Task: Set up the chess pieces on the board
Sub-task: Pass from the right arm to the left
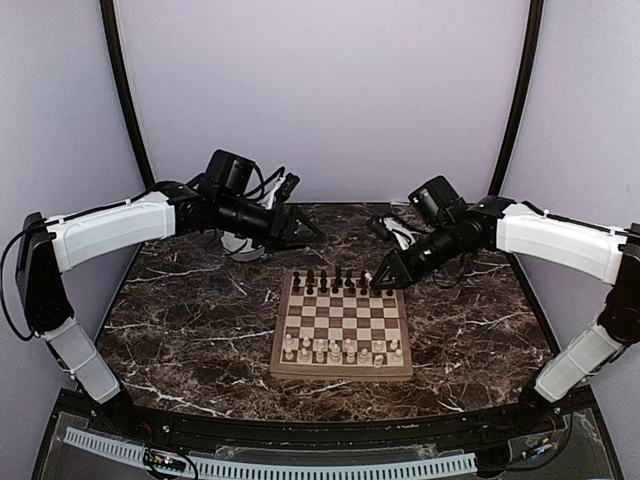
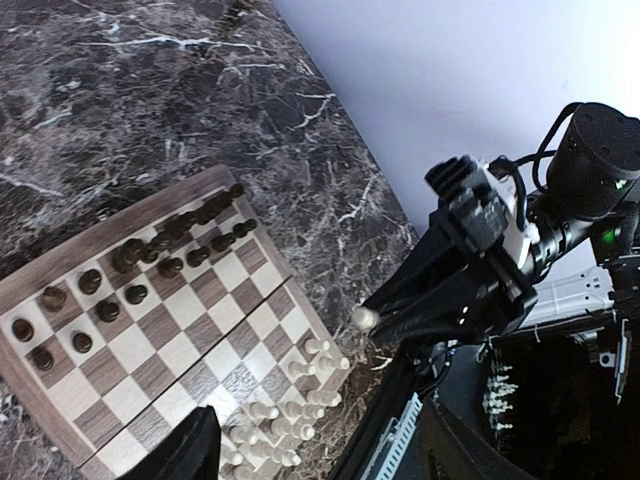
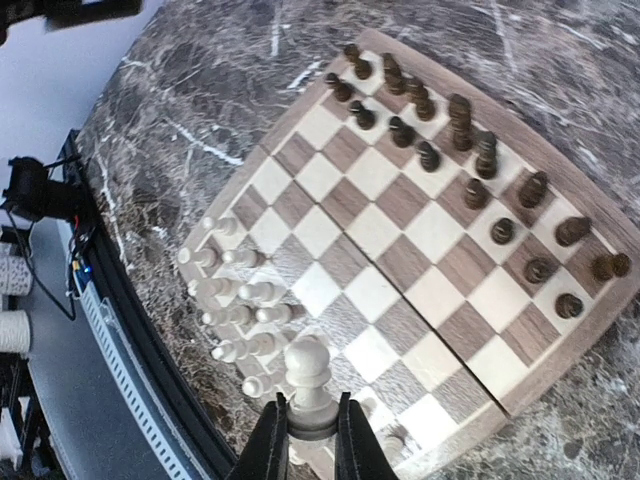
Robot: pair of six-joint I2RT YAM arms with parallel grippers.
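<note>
The board (image 1: 342, 318) lies in the middle of the worktop (image 1: 190, 330), its sides square to the worktop's near edge. Dark pieces (image 1: 337, 280) stand along its two far rows and cream pieces (image 1: 335, 350) along its two near rows, with open checks between the two groups.

One more cream piece (image 3: 306, 372), round-headed with a collar, is off the board and in the air. The right claw (image 3: 308, 415) is clamped on it, one finger on each side of its base, and its head points out past the fingertips. In the top view this claw sits over the board's far right corner, just beside the dark rows. The right wrist view looks past the held piece onto the cream end of the board. The left wrist view shows the piece off the board's right edge. I cannot tell which square lies under it.

The left claw (image 1: 312, 233) hangs beyond the board's far left corner, above the worktop and well apart from the pieces. Its jaws are apart with nothing between them. In its own wrist view both fingers show at the bottom edge, wide apart, one on each side of the board's cream end. A white dish (image 1: 243, 248) lies out from that same far left corner, partly hidden under the left arm.
</note>
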